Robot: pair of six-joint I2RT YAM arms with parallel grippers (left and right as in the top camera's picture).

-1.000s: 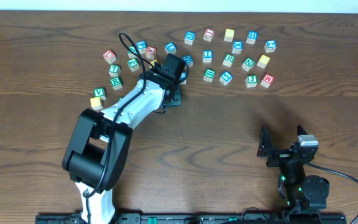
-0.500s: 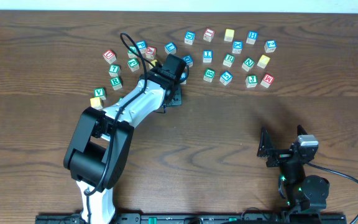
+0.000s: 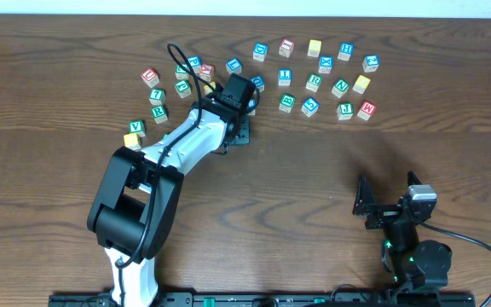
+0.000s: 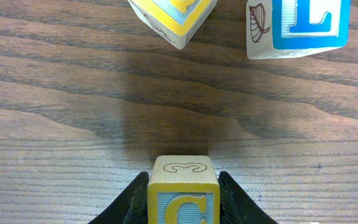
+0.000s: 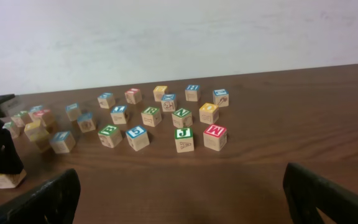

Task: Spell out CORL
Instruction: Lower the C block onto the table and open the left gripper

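My left gripper [image 4: 183, 178] is shut on a wooden cube [image 4: 183, 190] with a yellow C on a blue-striped face, one black finger on each side. It sits low over the table; from overhead the cube is hidden under the left gripper [image 3: 244, 104]. Just ahead in the left wrist view lie a blue L cube [image 4: 300, 25] and a tilted yellow-edged cube [image 4: 174, 18]. Green R cubes show at the row's right [image 3: 314, 82] and at the left cluster [image 3: 158, 112]. My right gripper [image 3: 366, 205] stands open and empty near the front right, its jaws [image 5: 180, 177] wide apart.
Many more letter cubes lie in a band along the back of the table, with yellow-topped ones [image 3: 314, 47] [image 3: 361, 83] at the right and one [image 3: 132, 141] at the left. The left arm [image 3: 177, 149] stretches diagonally from the front edge.
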